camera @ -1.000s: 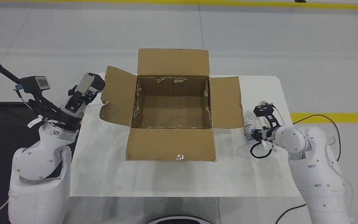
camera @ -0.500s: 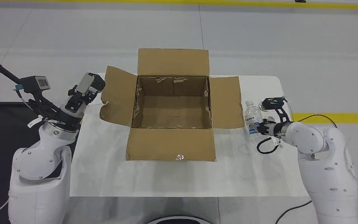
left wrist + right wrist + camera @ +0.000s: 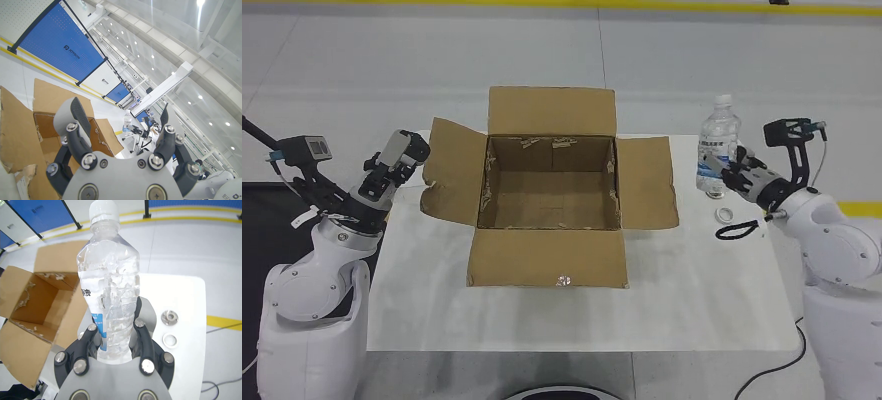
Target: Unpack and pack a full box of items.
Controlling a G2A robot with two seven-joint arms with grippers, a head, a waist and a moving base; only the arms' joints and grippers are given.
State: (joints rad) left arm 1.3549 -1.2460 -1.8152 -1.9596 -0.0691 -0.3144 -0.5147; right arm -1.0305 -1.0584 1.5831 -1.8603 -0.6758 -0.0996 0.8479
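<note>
Bottle looks crushable, slick; right gripper clamps its lower body, best gently; left gripper gapes empty

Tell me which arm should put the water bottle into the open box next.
Right. The right gripper is shut on the upright bottle, just beside the box flap. The left gripper is open and empty, off the box's opposite side.

White table, yellow floor lines, blue panels beyond.
</note>
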